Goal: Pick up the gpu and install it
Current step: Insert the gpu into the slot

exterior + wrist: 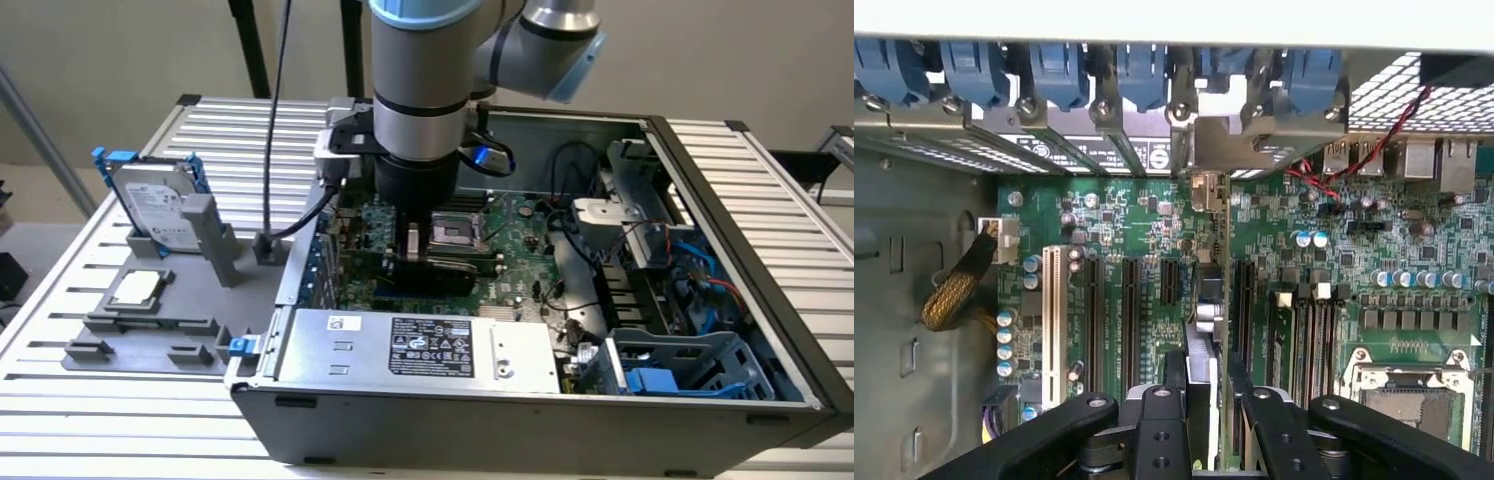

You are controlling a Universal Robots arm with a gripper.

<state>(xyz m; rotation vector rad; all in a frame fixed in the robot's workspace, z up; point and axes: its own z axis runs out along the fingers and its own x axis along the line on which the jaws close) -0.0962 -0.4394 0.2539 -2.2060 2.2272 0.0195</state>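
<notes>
Matt black plastic jaws, glossy green motherboard (1154, 250), brushed grey metal case (534, 420).

gpu (1206, 300) edge-on, upright over motherboard slots

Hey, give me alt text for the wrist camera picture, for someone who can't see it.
The black gripper holds the gpu edge-on over the green motherboard, its silver bracket reaching toward the rear slot openings. Black expansion slots and one white slot run beside the card, with blue slot clips along the case wall.
</notes>
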